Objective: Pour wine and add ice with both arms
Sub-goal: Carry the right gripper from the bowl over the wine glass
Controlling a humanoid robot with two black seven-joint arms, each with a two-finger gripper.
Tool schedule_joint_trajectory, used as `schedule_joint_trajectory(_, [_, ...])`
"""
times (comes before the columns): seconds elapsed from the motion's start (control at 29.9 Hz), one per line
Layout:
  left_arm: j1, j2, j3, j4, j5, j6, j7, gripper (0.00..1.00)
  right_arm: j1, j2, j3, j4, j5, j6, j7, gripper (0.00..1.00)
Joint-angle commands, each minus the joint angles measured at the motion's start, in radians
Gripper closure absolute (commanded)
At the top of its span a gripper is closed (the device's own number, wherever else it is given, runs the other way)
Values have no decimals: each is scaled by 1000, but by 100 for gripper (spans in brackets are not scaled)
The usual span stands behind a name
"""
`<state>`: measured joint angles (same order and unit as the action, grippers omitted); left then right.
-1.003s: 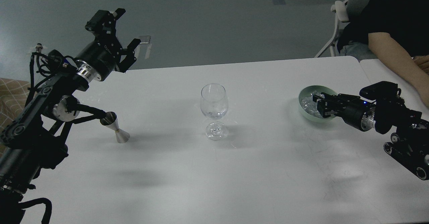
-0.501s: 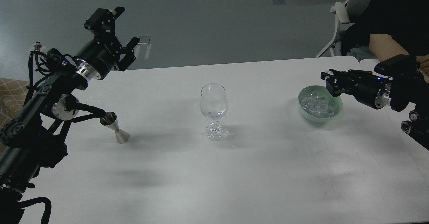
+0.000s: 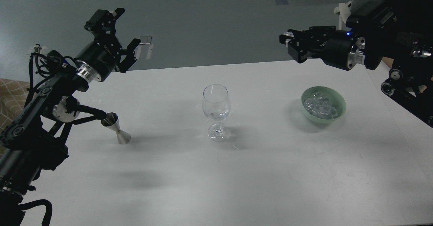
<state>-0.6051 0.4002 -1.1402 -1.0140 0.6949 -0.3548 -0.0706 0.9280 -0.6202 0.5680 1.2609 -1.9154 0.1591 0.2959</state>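
up and to the right of the wine glass (image 3: 216,112), the right gripper (image 3: 287,41) seems clamped on ice (image 3: 288,34); i'd carry it level over the glass's mouth before releasing, leaving the bowl (image 3: 338,112) behind.

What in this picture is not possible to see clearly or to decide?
All from the head view:
- Right tool: seen dark and side-on; a pale glint at its tip is too small to tell whether it holds ice.
- Wine glass: clear glass hides whether any liquid or ice is inside.
- Ice in the green bowl: cubes blend together, so no count.
- Jigger: inside hidden by the viewing angle.
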Motion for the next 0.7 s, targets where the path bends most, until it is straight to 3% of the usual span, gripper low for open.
schedule_joint_trajectory(0.0, [-7, -1, 0, 2, 3, -1, 0, 2, 8, 14, -16, 46, -2, 23, -7, 93])
schedule_joint_trajectory(0.37, [-13, -27, 4, 3, 9, -1, 2, 2, 69, 132, -91, 89, -2, 27, -52, 93])
schedule_joint_trajectory(0.67, [-15, -24, 0, 3, 8, -1, 0, 2, 118, 212, -141, 86, -7, 65, -58, 92])
